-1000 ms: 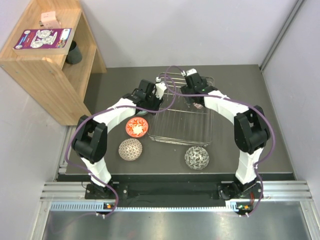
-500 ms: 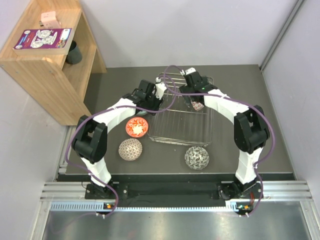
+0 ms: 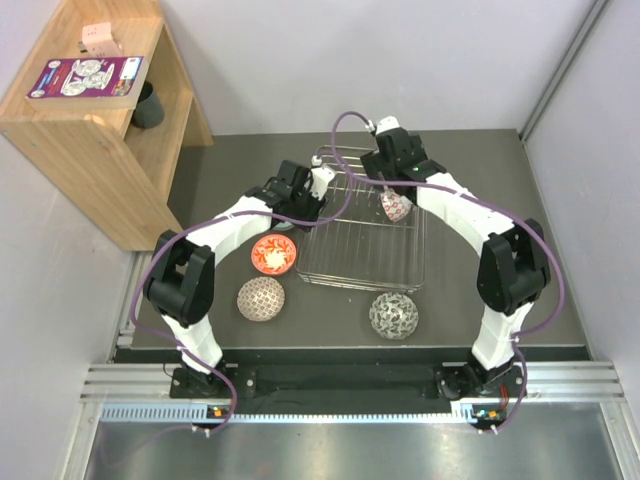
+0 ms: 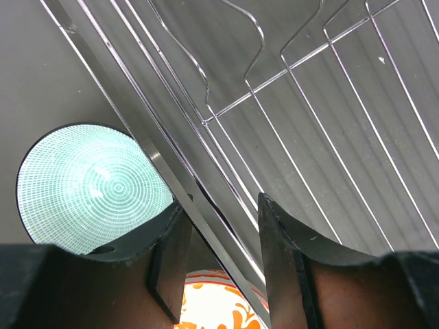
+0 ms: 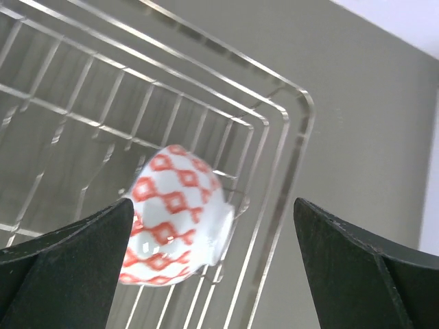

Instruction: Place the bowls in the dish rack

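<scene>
The right gripper [image 5: 213,203] hangs over the far right part of the dish rack [image 3: 355,250] with its two fingers [image 5: 62,253] spread wide, holding nothing. Below it a white bowl with red diamonds [image 5: 177,218] lies tipped on its side on the rack's wires, its foot ring turned toward the rack's rounded corner. It is clear of both fingers and a little blurred in the right wrist view. The left gripper [image 4: 223,202] sits low at the rack's left side with its fingers partly apart. The rack's side rail runs between them, close to the finger on the left of the left wrist view, with dark table showing in the rest of the gap; whether a pad touches the rail cannot be told. The mint green bowl [image 4: 92,188] stands upright on the table [image 3: 230,170] just outside that rail, hidden under the left arm in the top view. The red-orange floral bowl [image 3: 273,254] stands on the table just beside the rack's near left corner. The beige-brown mesh bowl [image 3: 261,298] is near it, closer to the arm bases, and the grey-white bowl [image 3: 393,315] sits just in front of the rack's near right edge, so all three are outside the rack. At the far left a wooden shelf [image 3: 70,120] holds a dark cup [image 3: 147,105]
</scene>
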Controlling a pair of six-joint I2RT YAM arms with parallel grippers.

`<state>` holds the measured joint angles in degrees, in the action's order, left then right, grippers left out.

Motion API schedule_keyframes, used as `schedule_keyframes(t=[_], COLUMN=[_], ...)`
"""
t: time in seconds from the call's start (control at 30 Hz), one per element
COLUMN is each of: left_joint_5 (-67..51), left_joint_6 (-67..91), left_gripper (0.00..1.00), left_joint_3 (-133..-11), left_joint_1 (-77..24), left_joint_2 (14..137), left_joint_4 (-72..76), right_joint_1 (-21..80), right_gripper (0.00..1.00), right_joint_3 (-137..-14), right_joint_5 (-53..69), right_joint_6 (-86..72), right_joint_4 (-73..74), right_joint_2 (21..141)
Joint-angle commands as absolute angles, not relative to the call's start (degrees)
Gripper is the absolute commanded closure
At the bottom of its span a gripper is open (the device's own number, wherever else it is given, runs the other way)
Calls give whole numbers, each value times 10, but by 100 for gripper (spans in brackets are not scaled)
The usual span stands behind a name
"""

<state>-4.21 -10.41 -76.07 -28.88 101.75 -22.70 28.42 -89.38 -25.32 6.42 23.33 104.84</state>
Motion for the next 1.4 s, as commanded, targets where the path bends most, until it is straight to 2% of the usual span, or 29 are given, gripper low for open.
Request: schedule_keyframes(t=[0.0,0.1,0.37,0.87,0.9,1.0,1.03,1.1,1.37], left_joint_5=[-63,-67,-72,-90,-91,-91,-90,-88,-26], left_joint_6=[-100,-100,-99,-110,-110,-111,-112,-112,-133], left_gripper=[52,52,52,44,43,30,19,2,1], left_joint_3=[-769,-768,-768,-768,-768,-770,-771,-773,-787], left_joint_1=[-296,-297,-296,-297,-297,-297,-297,-296,-294], left_joint_2=[1004,1003,1000,989,989,987,986,986,980], left_joint_4=[-235,-235,-237,-250,-250,-251,-251,-251,-239], right_joint_1=[265,227,126,131,133,141,144,149,143], right_gripper=[0,0,0,2,2,2,2,2,1], right_joint_3=[-917,-928,-965,-1043,-1051,-1077,-1084,-1092,-1081], right_joint_5=[-362,-391,-367,-228,-222,-197,-188,-178,-258], right_joint_6=[69,64,51,48,51,58,59,60,52], right_joint_4=[193,185,218,250,250,255,255,257,244], right_joint_2=[1027,1041,1097,1206,1209,1222,1226,1230,1209])
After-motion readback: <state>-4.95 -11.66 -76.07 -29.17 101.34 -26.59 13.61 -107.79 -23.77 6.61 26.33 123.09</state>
